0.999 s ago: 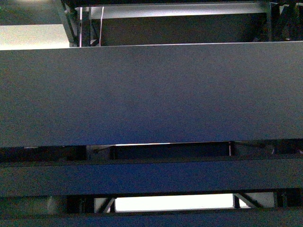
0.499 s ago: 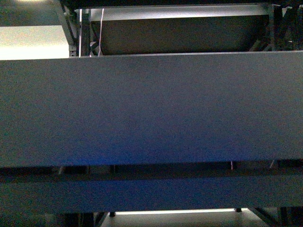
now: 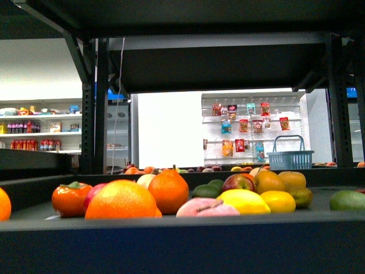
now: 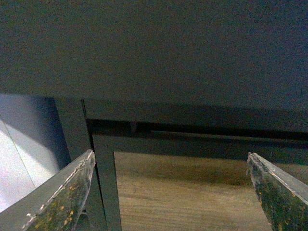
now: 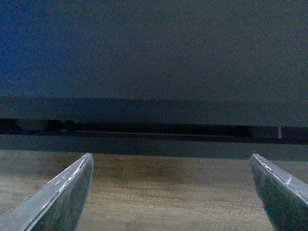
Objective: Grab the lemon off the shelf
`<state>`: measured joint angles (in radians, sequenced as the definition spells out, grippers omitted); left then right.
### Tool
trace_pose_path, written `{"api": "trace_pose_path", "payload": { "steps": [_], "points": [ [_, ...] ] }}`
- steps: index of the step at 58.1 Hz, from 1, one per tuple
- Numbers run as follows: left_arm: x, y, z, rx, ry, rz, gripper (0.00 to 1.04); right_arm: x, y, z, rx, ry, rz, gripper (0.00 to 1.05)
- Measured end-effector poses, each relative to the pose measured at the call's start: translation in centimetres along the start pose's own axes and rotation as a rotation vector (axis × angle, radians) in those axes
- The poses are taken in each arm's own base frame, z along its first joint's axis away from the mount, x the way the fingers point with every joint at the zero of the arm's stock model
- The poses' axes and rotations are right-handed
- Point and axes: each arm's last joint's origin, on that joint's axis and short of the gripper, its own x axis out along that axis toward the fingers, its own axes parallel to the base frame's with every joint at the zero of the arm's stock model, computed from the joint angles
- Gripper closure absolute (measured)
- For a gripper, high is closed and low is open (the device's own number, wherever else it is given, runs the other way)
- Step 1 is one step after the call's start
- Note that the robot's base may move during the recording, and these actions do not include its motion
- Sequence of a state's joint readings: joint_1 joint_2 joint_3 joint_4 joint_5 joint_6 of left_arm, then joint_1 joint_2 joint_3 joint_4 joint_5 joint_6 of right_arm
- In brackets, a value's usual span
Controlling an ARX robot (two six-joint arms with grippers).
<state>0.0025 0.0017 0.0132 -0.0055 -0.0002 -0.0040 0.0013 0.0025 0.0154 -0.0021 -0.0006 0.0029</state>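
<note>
Lemon: the lemon (image 3: 246,200) lies on the shelf (image 3: 182,245) tier at camera height, right of centre, touching a second yellow fruit (image 3: 278,201) on its right.
Hidden: the tier's front lip covers the lemon's underside, and a pink fruit (image 3: 206,208) overlaps its left end (so its full outline cannot be made out).
Cut off: an orange fruit (image 3: 3,204) at the left edge and a green fruit (image 3: 348,200) at the right edge are only partly in frame.
Arms: neither shows in the front view.
Left gripper: the left gripper (image 4: 168,192) has its fingers (image 4: 62,197) spread wide with nothing between them; behind them only a dark shelf face and wooden floor (image 4: 183,202).
Right gripper: the right gripper (image 5: 171,192) is likewise spread and empty, facing dark shelf and floor; no fruit in either wrist view.
Change: half a second ago a flat dark tier face filled the front view; now the fruit tier and the shop beyond are in sight.
</note>
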Motion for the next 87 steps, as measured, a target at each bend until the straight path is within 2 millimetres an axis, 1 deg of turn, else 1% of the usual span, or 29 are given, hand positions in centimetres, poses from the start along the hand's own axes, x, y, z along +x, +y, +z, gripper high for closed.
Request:
{"api": "trace_pose_path", "payload": {
  "steps": [87],
  "points": [
    [0.0, 0.0, 0.01, 0.0, -0.001, -0.001, 0.08, 0.0, 0.0, 0.0, 0.0, 0.0, 0.0, 0.07]
  ]
}}
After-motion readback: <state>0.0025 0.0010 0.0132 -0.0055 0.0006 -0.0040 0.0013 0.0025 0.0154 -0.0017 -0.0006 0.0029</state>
